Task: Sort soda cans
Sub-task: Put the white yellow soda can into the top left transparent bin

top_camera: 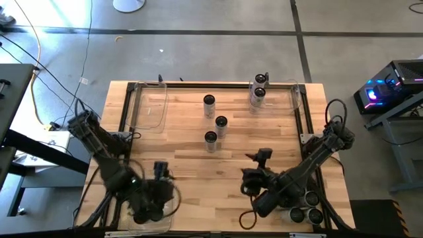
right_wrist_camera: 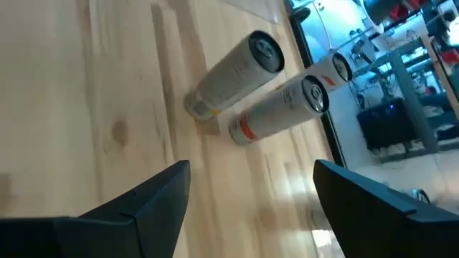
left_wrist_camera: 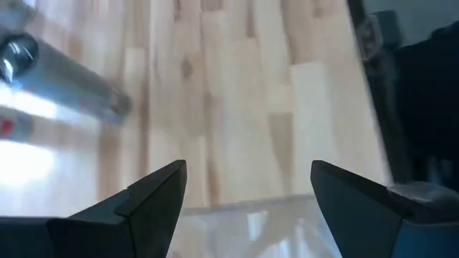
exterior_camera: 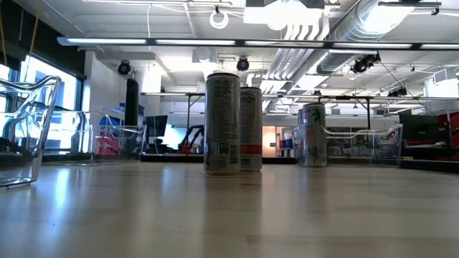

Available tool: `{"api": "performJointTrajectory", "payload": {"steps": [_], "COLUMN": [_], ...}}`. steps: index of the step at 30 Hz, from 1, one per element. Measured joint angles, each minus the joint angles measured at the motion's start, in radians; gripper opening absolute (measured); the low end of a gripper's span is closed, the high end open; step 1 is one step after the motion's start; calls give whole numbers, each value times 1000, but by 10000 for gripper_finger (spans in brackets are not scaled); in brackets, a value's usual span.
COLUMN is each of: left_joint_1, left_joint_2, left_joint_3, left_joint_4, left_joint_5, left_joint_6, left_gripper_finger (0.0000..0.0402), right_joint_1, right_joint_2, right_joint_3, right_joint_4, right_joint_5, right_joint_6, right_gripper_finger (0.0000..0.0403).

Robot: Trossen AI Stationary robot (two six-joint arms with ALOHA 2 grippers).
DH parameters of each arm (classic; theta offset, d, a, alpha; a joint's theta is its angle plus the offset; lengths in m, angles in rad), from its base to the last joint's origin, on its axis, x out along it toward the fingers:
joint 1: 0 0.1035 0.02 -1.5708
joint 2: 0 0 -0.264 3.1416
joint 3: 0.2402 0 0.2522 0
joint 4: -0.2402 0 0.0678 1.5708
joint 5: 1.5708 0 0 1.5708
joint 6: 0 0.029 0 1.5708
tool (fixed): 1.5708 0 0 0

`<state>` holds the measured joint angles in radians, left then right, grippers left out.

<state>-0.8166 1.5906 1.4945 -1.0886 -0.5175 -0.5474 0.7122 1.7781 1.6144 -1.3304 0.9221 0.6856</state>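
Three soda cans stand upright in a loose row on the wooden table's middle; the low view shows two of them close together. Two more cans stand in the clear bin at the far right. My left gripper is open and empty above the right rim of the near-left clear bin, pointing down toward the table's middle. My right gripper is open and empty at the near right, slanting toward the middle cans.
A clear bin stands at the far left. Another bin at the near right corner holds several cans beneath my right arm. Bare wood lies between both grippers and the middle cans. A black frame edges the table.
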Motion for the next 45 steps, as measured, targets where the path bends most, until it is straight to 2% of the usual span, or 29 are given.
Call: {"api": "performJointTrajectory", "payload": {"steps": [3,8,11,14,16,17,21,25,29,34,40,45], "left_joint_1": [83,211,288,368,412,432,503,570,621,637,627,646], "left_joint_2": [-20,-68,-91,-101,-105,-106,-105,-104,-103,-103,-103,-103], "left_joint_3": [-72,-254,-339,-385,-407,-413,-431,-466,-531,-586,-587,-587], "left_joint_4": [115,500,668,788,848,866,874,895,951,1086,1095,1095], "left_joint_5": [81,221,183,31,-60,-69,13,119,98,80,-7,3], "left_joint_6": [154,412,515,549,530,523,499,457,455,470,496,455], "left_gripper_finger": [294,294,294,294,294,294,294,294,294,294,294,294], "right_joint_1": [-16,-81,-132,-179,-200,-206,-200,-166,-127,-82,-70,-70], "right_joint_2": [-39,-166,-233,-270,-279,-282,-281,-280,-280,-280,-280,-280], "right_joint_3": [-103,-429,-603,-719,-751,-761,-779,-780,-780,-780,-780,-779], "right_joint_4": [164,770,1114,1310,1346,1348,1349,1350,1354,1353,1354,1354], "right_joint_5": [-60,-234,-243,-243,-240,-230,-162,-112,-85,-41,10,10], "right_joint_6": [-118,-381,-496,-502,-453,-414,-272,-225,-190,-143,-143,-144], "right_gripper_finger": [281,273,271,271,271,271,271,271,271,271,271,271]}}
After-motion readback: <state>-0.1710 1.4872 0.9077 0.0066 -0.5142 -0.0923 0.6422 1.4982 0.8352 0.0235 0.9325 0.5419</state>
